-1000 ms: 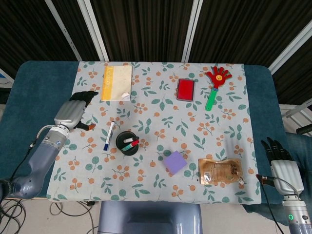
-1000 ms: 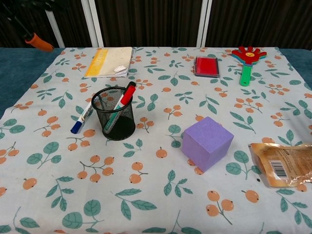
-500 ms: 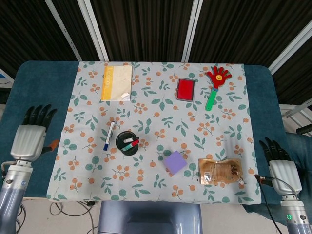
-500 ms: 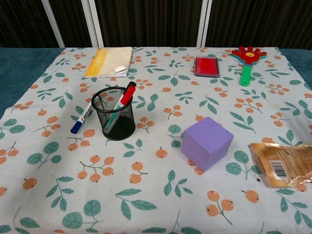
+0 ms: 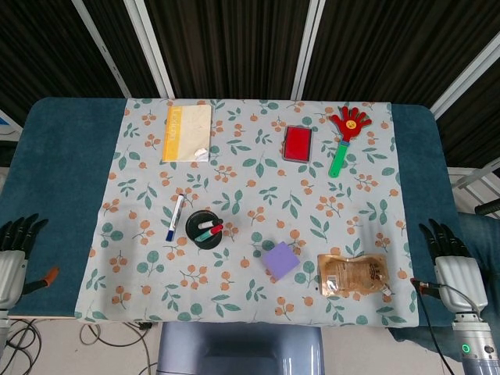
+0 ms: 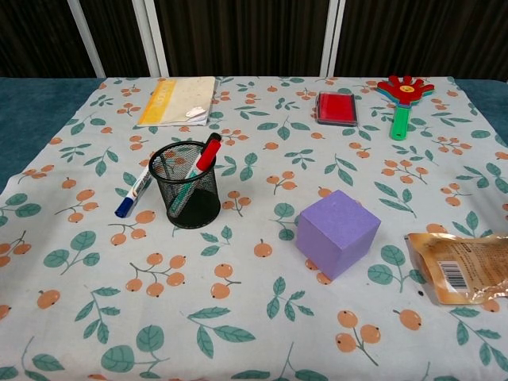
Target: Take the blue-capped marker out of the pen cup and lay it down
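Observation:
The blue-capped marker (image 5: 174, 218) (image 6: 133, 191) lies flat on the flowered cloth, just left of the black mesh pen cup (image 5: 204, 230) (image 6: 186, 185). Inside the cup stand a red-capped marker (image 6: 206, 152) and a green one (image 6: 179, 198). My left hand (image 5: 13, 258) is over the table's blue left part, empty with fingers apart. At the right edge my right hand (image 5: 451, 261) is also empty, its fingers spread. Neither hand shows in the chest view.
A purple cube (image 5: 280, 259) (image 6: 337, 232) and a tan snack pouch (image 5: 354, 274) (image 6: 460, 267) sit at the front right. At the back lie a yellow notebook (image 5: 187, 133), a red pad (image 5: 298, 143) and a hand-shaped clapper (image 5: 346, 134).
My left hand has drawn back from beside the marker, down and left past the cloth's edge. The marker and cup stayed put. The right hand barely moved.

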Action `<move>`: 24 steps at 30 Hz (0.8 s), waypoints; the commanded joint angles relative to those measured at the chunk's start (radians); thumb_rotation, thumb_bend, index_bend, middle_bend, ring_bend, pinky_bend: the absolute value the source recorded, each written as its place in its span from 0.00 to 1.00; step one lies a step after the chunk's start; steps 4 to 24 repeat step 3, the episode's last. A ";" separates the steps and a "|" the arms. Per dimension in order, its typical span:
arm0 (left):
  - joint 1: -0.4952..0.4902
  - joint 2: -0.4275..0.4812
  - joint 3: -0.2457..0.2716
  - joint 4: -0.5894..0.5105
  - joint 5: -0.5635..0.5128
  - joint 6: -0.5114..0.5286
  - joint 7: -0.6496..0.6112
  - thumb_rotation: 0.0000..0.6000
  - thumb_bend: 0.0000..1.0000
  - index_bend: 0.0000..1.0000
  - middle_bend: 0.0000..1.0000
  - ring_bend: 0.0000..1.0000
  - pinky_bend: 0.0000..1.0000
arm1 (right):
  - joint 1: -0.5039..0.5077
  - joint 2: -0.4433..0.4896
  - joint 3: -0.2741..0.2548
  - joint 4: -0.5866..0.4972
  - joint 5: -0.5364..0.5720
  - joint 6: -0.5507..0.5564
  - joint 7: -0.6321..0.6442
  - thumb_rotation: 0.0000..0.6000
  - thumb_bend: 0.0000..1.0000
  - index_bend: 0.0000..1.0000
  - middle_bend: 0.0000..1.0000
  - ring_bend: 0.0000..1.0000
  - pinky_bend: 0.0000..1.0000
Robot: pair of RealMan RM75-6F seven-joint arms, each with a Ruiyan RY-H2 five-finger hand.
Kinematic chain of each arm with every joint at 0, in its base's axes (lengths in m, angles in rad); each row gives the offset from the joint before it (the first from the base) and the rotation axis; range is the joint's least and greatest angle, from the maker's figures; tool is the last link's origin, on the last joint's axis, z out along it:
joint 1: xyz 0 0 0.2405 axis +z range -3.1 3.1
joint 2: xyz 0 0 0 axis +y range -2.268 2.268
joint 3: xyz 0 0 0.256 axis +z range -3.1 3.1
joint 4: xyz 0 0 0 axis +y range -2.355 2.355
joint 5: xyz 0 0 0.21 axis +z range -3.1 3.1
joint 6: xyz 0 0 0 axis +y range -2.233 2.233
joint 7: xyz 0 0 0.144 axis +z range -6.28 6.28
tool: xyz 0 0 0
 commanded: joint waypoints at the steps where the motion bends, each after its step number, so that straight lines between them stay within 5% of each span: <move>1: 0.016 -0.006 -0.019 0.016 0.019 -0.004 -0.016 1.00 0.19 0.13 0.04 0.00 0.00 | 0.000 0.000 0.000 -0.002 -0.001 0.000 -0.001 1.00 0.05 0.07 0.00 0.03 0.19; 24: 0.022 -0.005 -0.033 0.019 0.008 -0.022 -0.023 1.00 0.19 0.14 0.04 0.00 0.00 | 0.001 0.001 0.000 -0.003 -0.001 -0.001 -0.003 1.00 0.05 0.07 0.00 0.03 0.19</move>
